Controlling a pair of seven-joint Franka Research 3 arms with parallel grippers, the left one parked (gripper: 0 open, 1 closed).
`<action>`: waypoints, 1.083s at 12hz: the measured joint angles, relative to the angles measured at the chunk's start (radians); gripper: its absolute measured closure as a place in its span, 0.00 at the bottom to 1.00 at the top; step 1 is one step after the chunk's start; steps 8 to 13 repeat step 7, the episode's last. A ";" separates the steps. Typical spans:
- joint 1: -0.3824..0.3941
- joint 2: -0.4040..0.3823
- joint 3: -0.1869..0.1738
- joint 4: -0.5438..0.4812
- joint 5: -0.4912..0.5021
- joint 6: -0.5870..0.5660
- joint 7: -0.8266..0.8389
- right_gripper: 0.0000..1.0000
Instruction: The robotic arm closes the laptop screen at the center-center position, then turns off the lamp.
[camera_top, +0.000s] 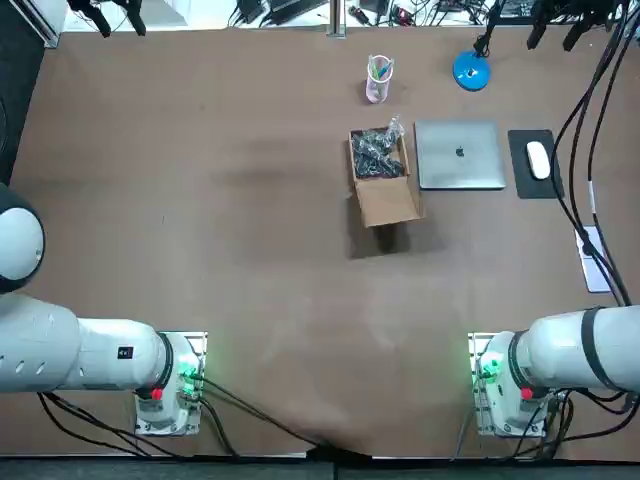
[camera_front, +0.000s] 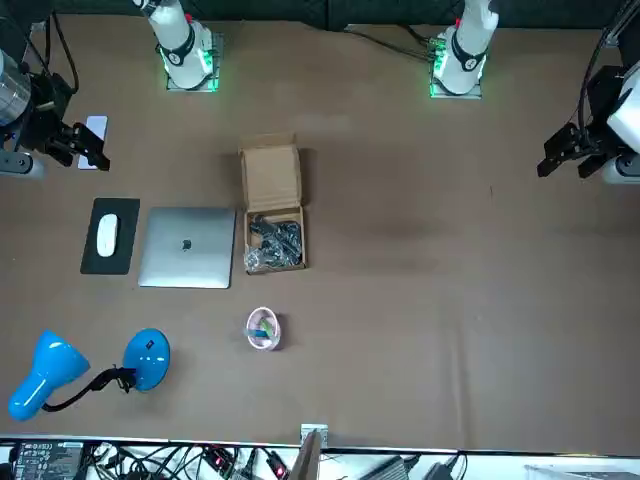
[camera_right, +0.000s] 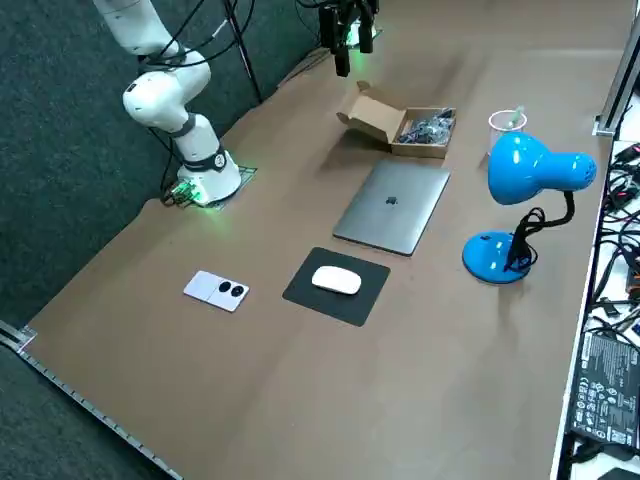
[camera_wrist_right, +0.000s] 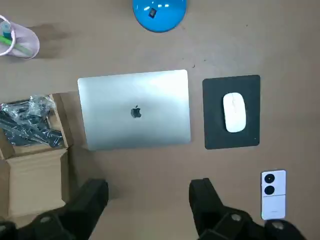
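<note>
Clock reference: seen from overhead, 12 o'clock points away from the robot's bases.
Laptop: a silver rectangular laptop lies flat with its lid shut and logo up. It sits on the brown counter at about 2 o'clock from the counter's middle.
Lamp: a blue desk lamp stands on a round base at 12 o'clock of the laptop, near the far edge. A bent black neck carries its blue shade out toward 3 o'clock. Whether it is lit cannot be told.
End effector: the right arm's black two-finger end effector hangs raised above the counter at roughly 5 o'clock of the laptop. Its fingers are spread wide, with nothing between them.
Box: an open brown cardboard box sits just beside the laptop at 9 o'clock. It holds a clear bag of dark metal parts.
Cup: a small clear pinkish cup with green sticks stands at 12 o'clock of the box.
Mouse pad: a black rectangular mouse pad lies at 3 o'clock of the laptop, with a white oval mouse on it.
Small device: a white oblong device with two dark round spots lies at 5 o'clock of the pad.
</note>
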 joint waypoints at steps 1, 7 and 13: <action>0.000 0.000 0.000 0.000 0.000 0.000 0.000 0.00; 0.001 0.000 0.000 0.004 0.000 0.000 0.001 0.00; 0.001 0.000 0.000 0.004 0.000 0.000 0.001 0.00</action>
